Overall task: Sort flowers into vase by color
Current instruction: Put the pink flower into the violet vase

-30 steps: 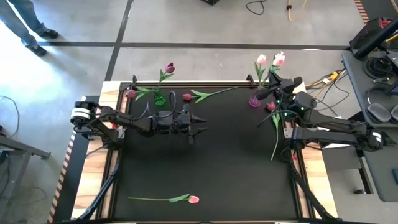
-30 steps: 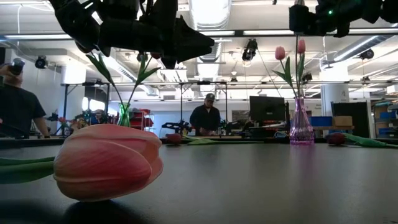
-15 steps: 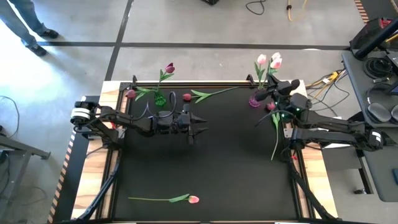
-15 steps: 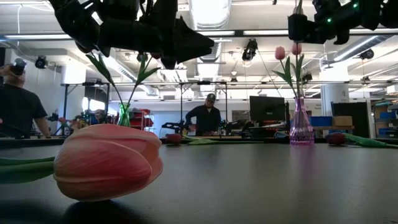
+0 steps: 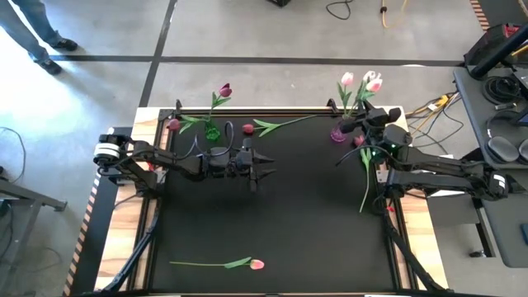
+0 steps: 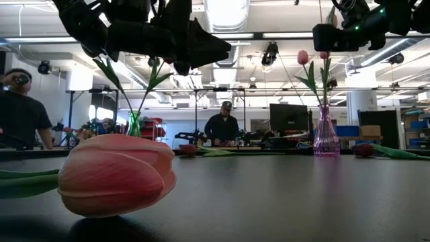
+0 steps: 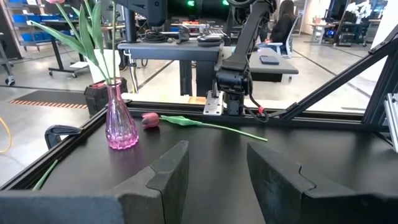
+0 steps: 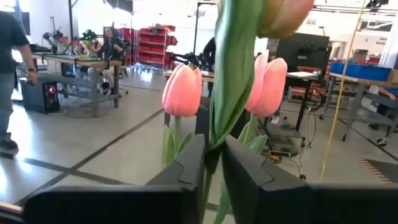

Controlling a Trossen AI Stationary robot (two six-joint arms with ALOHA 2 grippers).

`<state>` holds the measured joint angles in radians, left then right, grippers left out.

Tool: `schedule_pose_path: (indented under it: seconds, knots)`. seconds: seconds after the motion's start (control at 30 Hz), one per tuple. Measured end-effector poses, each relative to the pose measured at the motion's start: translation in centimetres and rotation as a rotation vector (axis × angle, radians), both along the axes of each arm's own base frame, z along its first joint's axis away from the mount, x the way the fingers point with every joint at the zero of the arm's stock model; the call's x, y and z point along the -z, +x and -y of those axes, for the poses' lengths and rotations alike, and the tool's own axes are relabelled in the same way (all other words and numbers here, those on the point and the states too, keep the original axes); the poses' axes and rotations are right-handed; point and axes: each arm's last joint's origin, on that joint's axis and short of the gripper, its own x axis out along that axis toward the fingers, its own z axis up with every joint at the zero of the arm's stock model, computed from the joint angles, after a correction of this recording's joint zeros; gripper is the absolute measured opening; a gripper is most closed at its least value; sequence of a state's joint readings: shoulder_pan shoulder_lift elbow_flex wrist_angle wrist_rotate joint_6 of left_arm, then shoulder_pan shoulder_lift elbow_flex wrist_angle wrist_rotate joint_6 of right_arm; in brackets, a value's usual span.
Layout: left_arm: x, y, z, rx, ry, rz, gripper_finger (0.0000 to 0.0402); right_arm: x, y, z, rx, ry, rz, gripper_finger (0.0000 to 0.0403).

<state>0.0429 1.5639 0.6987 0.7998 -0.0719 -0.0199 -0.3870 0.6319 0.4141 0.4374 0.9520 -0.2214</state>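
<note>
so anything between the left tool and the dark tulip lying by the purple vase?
Nothing visible: bare mat between the open left tool and the dark tulip; the purple vase stands beside its head.

The right hand (image 5: 364, 120) is shifting slightly near the purple vase (image 5: 338, 132) at the worktop's far right corner; in the low view it is sitting a little lower and further right than one second ago. Its fingers (image 8: 245, 171) are still clamped on the stem of the pink tulip (image 5: 374, 82). That tulip's head is moving back and forth beside the pink tulip already in the vase (image 5: 347, 79). A person at the low view's left edge (image 6: 20, 111) is lowering an arm
</note>
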Motion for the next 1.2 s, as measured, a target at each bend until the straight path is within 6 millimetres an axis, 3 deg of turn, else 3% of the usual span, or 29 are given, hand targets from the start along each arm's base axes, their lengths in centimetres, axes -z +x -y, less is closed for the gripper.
schedule_pose_path:
  seconds: [0.23, 0.63, 1.2]
  knots:
    - [0.0, 0.0, 0.0, 0.000, -0.004, 0.000, 0.0148, 0.3, 0.1, 0.0, 0.003, 0.028, -0.065, 0.0113]
    - [0.0, 0.0, 0.0, 0.003, -0.005, -0.002, 0.0148, -0.7, 0.8, 0.5, 0.071, 0.108, -0.147, 0.0146]
    - [0.0, 0.0, 0.0, 0.003, 0.001, -0.002, 0.0148, -2.8, 1.6, 0.7, 0.073, 0.369, -0.224, 0.0238]
